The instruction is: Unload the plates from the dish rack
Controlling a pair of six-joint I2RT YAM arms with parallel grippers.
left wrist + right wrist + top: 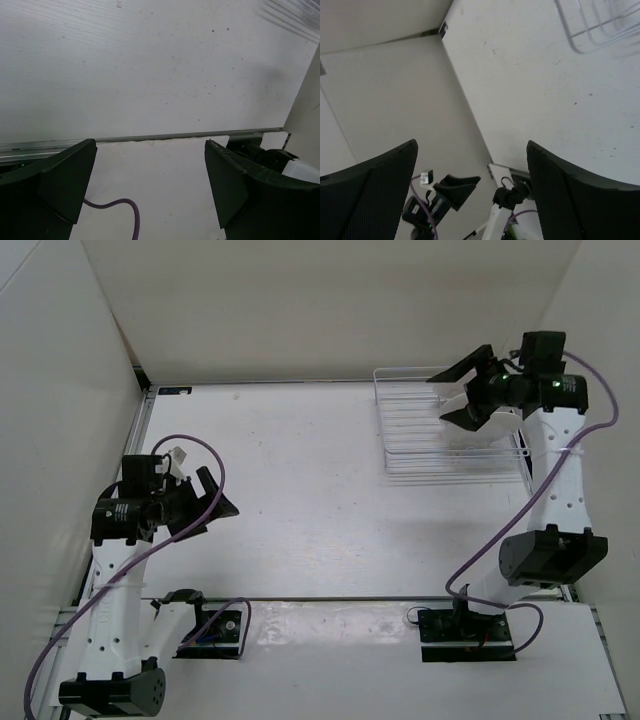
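- The rack (420,445) stands on the tabletop (300,490) at its far right corner, close to the back wall (330,310) and the right wall.
- In the right wrist view only one rounded corner of the rack's (576,49) wire rim shows, at the top right edge.
- The right gripper (438,398) hangs above the rack, over its right half. It points left across the rack, and its jaws are spread wide with nothing between them.
- The right wrist view agrees. The right gripper's (472,144) two dark jaws sit at the bottom corners of the frame, far apart, with bare tabletop and wall showing between them.
- The left gripper (215,508) is at the left side of the tabletop, well apart from the rack and near the left wall. It points right.
- Its jaws are also spread and hold nothing. In the left wrist view the left gripper (150,145) frames bare tabletop and a metal strip (165,136) that runs across the picture.
- A purple cable (200,445) loops over the left arm, and another runs along the right arm.
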